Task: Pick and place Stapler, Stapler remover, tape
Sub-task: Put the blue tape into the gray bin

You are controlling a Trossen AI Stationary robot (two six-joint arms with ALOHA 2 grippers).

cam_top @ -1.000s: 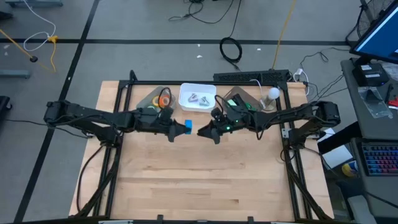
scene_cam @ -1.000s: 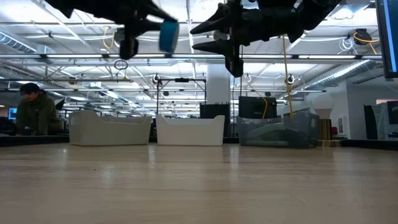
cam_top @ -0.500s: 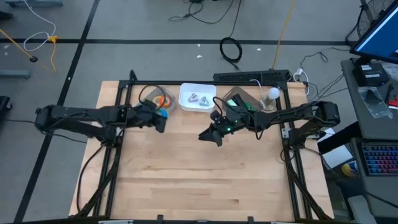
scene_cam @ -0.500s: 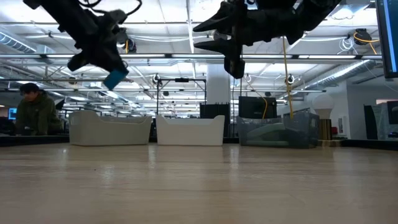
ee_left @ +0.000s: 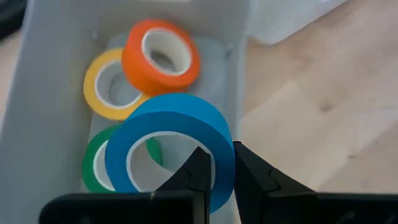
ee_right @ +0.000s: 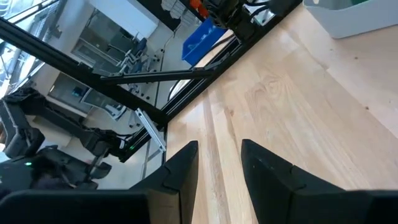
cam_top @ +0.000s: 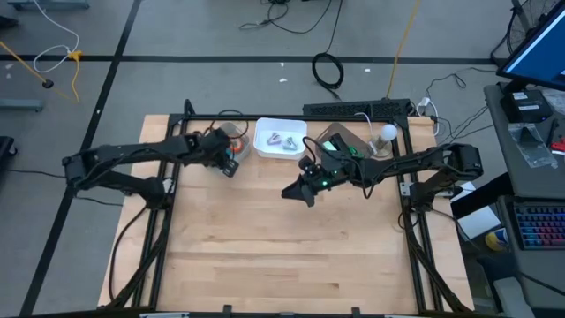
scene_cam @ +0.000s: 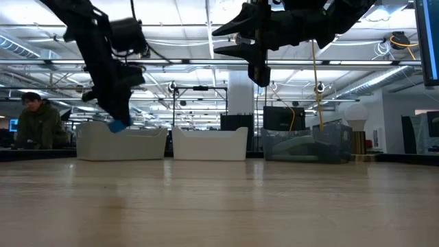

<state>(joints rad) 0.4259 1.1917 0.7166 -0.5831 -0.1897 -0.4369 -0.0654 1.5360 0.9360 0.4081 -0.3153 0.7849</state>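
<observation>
Pale wood table (cam_top: 282, 247), left gripper (ee_left: 216, 169) pinching blue tape (ee_left: 168, 146), right gripper (ee_right: 217, 163) parted, empty, person (scene_cam: 38, 123) beyond.

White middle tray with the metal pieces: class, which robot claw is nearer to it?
Left. The left claw, gripping the blue tape roll, hangs beside the white middle tray. The right claw hovers empty over bare table.

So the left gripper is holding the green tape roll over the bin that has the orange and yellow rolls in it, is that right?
Not quite: the roll in the left gripper is the blue tape roll, not the green one. The left wrist view shows the green roll already lying in the bin with the orange roll and the yellow roll.
</observation>
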